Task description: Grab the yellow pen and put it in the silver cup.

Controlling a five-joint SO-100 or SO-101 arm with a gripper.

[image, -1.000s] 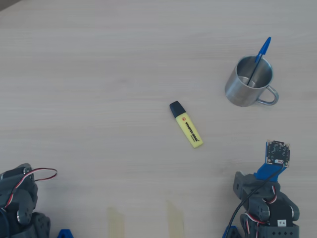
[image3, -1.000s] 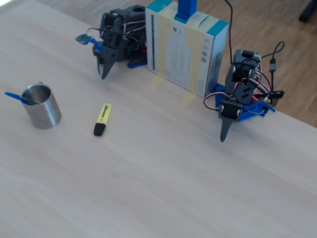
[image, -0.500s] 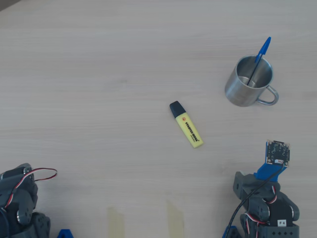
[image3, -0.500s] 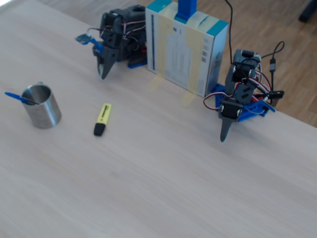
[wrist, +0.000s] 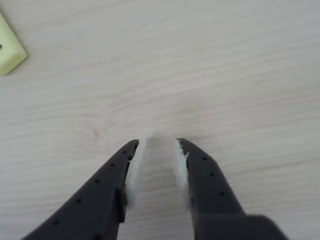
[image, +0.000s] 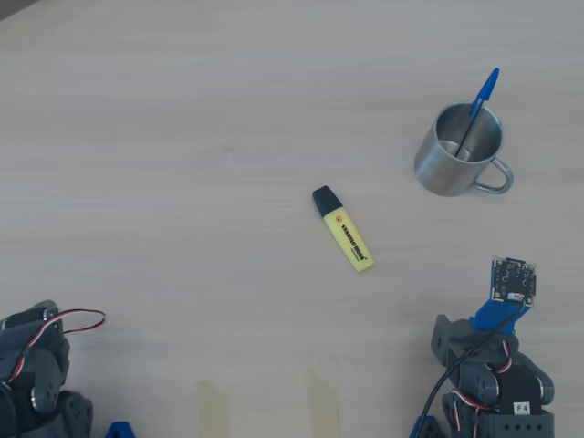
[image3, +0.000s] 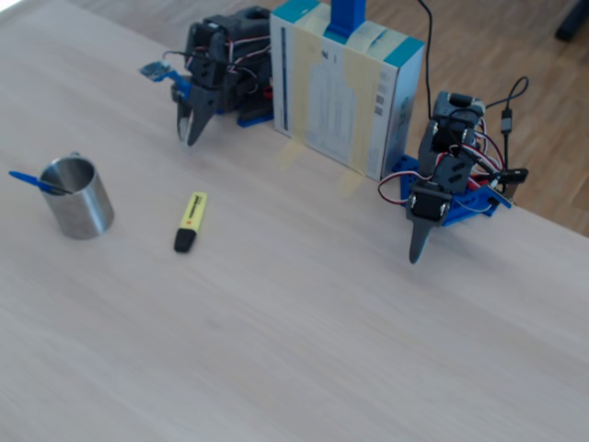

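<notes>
Yellow highlighter (image: 343,228): flat on table (image: 182,137), mid-scene, black cap pointing up and slightly left in overhead view. Steel mug (image: 456,151): far right, upright, holding blue ballpoint (image: 478,102). Pincer (wrist: 157,150): slightly apart, empty, over bare table.

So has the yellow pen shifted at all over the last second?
No. In the overhead view the yellow pen lies at the same spot and angle, equally far from the silver cup, untouched.

- In the overhead view, the marker (image: 343,228) lies on the table (image: 182,137), lower left of the mug (image: 456,151).
- A ballpoint (image: 476,108) stands in the mug.
</notes>
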